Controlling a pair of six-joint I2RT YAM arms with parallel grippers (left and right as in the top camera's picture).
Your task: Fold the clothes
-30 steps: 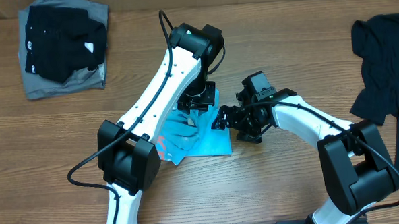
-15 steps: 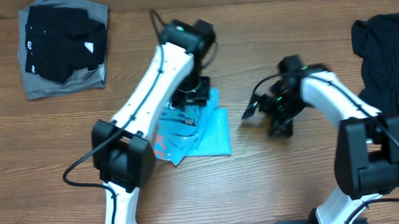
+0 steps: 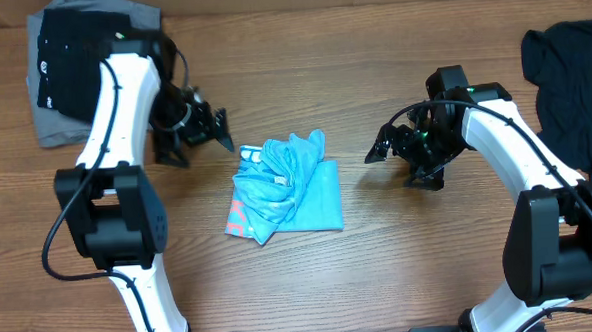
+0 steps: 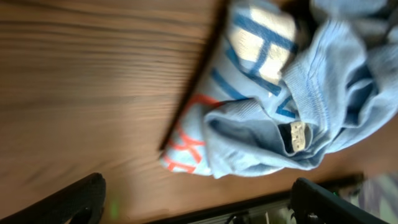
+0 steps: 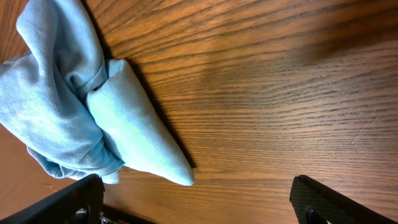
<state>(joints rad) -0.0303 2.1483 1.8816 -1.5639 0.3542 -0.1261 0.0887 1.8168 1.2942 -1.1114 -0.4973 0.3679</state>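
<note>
At the middle of the desk (image 3: 431, 270), both sets of jaws stand wide open with nothing between them. The left gripper (image 3: 217, 132) hangs just off the left side of the light-blue T-shirt (image 3: 282, 187), fingers pointing toward it, clear of the cloth. Its wrist camera shows its two fingertips (image 4: 68, 200) out at the bottom corners of the view, with bare wood and bunched fabric between them. The right gripper (image 3: 378, 147) faces in from the other side, a little apart from the shirt's right edge, and its fingers (image 5: 323, 198) are spread just as far, with only wood grain in the gap.

The T-shirt itself lies near the centre of the desk, loose, held by no one. Its lower layer sits fairly flat and square, but the top is a rumpled heap, the folds piled up toward the far side. From the left wrist the white lettering shows on top, the pink-red lettering (image 4: 186, 149) runs along the near fold, and a small neck label (image 4: 297, 135) peeks out of the creases.

Out at the far left corner, a black garment (image 3: 86, 60) sits on a folded grey garment (image 3: 94, 130). Along the right edge of the desk sprawls another dark garment (image 3: 568, 84), unfolded
</note>
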